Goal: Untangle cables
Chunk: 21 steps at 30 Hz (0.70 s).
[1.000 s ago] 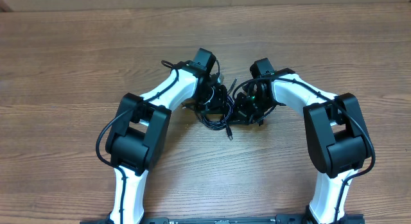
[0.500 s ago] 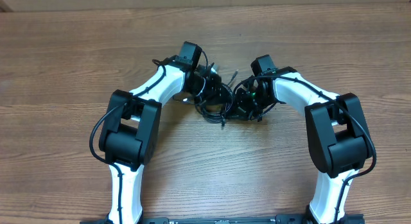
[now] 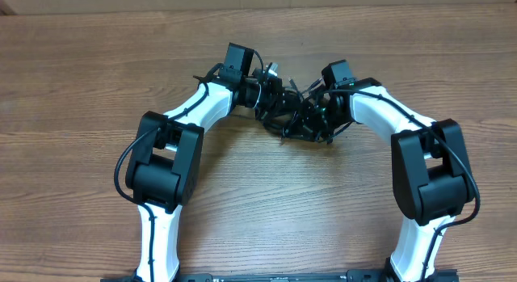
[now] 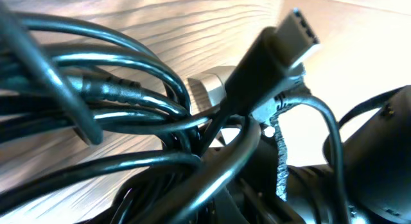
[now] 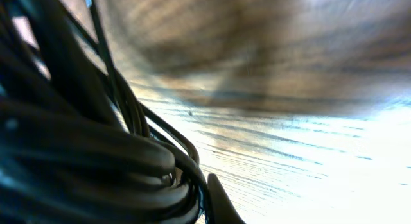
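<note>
- Nearest the base, the wooden table showed between the two white arms. The left arm stood at 9 o'clock and the right arm at 3 o'clock.
- Farther out, both arms bent inward and met at the cables, a tight black tangle toward 12 o'clock from the overhead view's centre. Whether it rested on the wood or hung just above it could not be told.
- The left gripper sat at the tangle's 10 o'clock edge, its jaws drawn together and clamped on strands.
- The right gripper pressed into the tangle's 3 o'clock side, its jaws likewise closed on cords.
- In the left wrist view the cables crowded the lens and hid the fingers. A USB-C plug pointed to 1 o'clock, across a silver USB-A plug.
- In the right wrist view blurred cables filled 7 to 11 o'clock. One dark fingertip showed at 6 o'clock just beside them, with bare wood beyond.
</note>
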Tool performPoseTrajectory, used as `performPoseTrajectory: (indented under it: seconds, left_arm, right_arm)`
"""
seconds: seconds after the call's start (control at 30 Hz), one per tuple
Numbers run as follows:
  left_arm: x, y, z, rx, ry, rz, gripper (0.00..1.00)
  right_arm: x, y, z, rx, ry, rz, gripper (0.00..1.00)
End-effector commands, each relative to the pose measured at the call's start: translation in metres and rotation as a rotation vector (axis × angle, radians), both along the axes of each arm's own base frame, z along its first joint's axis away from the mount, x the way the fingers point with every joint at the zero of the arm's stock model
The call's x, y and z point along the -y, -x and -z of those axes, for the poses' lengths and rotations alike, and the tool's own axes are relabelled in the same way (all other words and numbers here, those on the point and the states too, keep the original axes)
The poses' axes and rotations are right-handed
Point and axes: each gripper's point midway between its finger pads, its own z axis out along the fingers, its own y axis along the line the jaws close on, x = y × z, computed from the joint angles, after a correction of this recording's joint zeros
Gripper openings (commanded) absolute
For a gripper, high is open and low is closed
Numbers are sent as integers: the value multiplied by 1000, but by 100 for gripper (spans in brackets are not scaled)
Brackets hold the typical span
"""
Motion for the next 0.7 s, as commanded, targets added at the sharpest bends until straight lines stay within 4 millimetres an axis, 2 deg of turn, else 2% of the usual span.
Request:
performPoseTrajectory:
  seconds: [0.0,0.2,0.43,0.67]
  left_arm:
    - [5,-18,-77,71,207,41,4]
    - [1,-28,-89,71,244,20,4]
    - [-16,-41,-104,82,288,-4,4]
    - [-26,-44,-115,98,325,12,4]
  right_arm:
    - [-9,41,20,-127,18,-55,4]
    - [-9,41,20,-126,19,-56,4]
    - [-8,41,21,-112,24,-70,4]
    - [-8,39,21,-106,22,-69,4]
